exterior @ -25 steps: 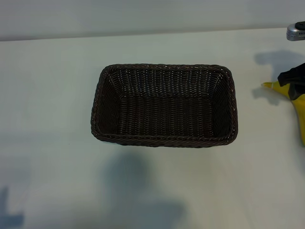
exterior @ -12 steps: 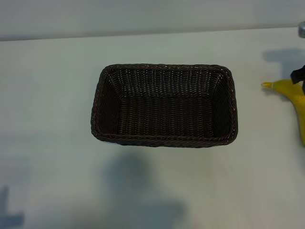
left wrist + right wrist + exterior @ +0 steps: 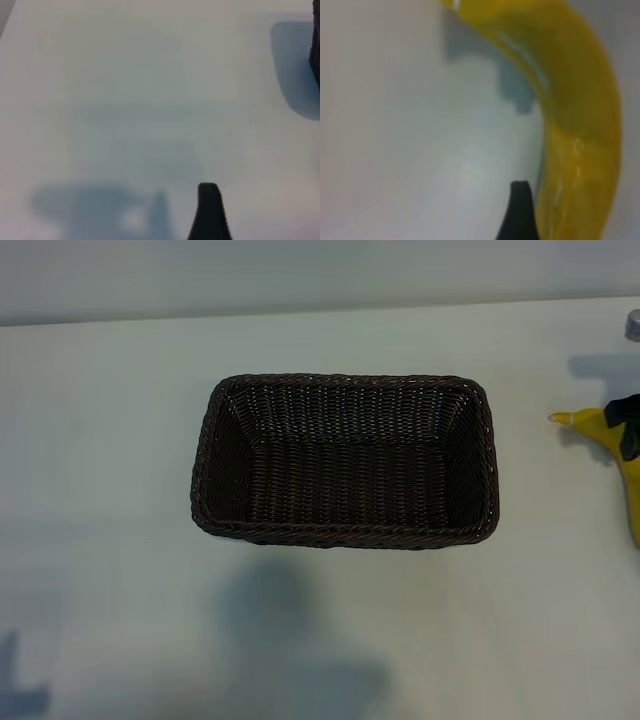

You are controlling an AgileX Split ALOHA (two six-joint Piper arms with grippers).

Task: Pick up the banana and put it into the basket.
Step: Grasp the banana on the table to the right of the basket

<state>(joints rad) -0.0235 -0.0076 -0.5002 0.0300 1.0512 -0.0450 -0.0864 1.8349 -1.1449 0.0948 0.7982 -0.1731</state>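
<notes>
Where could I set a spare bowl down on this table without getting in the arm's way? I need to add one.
Bare tabletop lies left of the basket, with more behind it and in front. The basket's floor is bare too. Crowded: the right edge, where the right gripper hangs open over the banana. The left gripper sits open over bare table.

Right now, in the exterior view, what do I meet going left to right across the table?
Bare table → basket, empty → a strip of bare table → banana, stem tip pointing toward the basket → right gripper, dark, over the banana at the frame's right edge.
</notes>
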